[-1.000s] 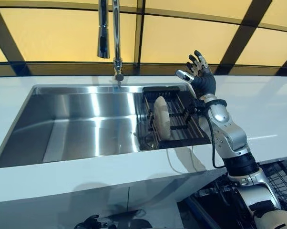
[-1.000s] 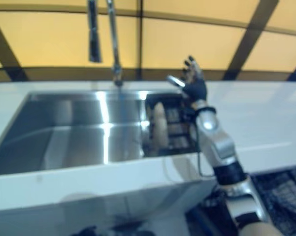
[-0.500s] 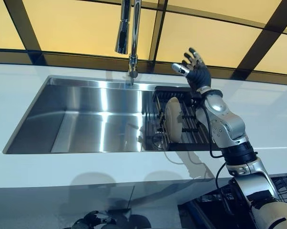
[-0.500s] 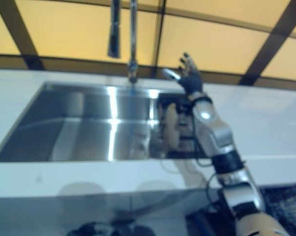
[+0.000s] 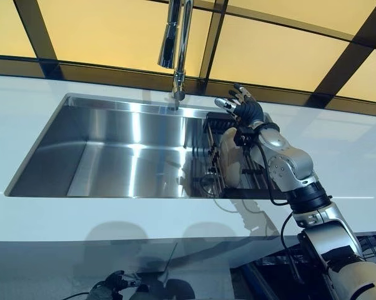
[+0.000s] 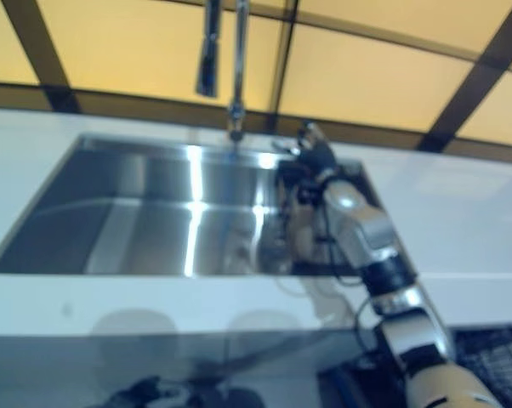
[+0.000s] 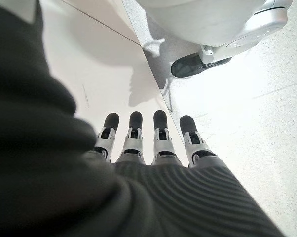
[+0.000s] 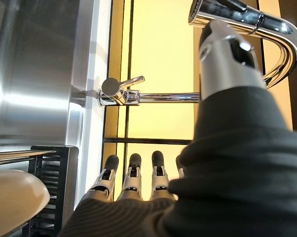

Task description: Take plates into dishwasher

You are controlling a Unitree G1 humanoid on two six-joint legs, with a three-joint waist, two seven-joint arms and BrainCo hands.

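Note:
A cream plate (image 5: 230, 157) stands on edge in a black dish rack (image 5: 258, 177) at the right end of the steel sink (image 5: 107, 156). The plate also shows in the right wrist view (image 8: 15, 195). My right hand (image 5: 244, 111) is open with straight fingers, just above the back of the rack and the plate's top edge, holding nothing. My left hand (image 7: 148, 143) is open, hanging low beside the cabinet front, and shows at the bottom of the left eye view (image 5: 110, 284).
A tall chrome faucet (image 5: 178, 37) rises behind the sink, left of my right hand. White countertop (image 5: 338, 150) surrounds the sink. A wire dishwasher basket (image 5: 372, 240) shows at the lower right, below the counter.
My right hand has come down and to the left from above the counter to just over the rack and plate. The camera has shifted a little.

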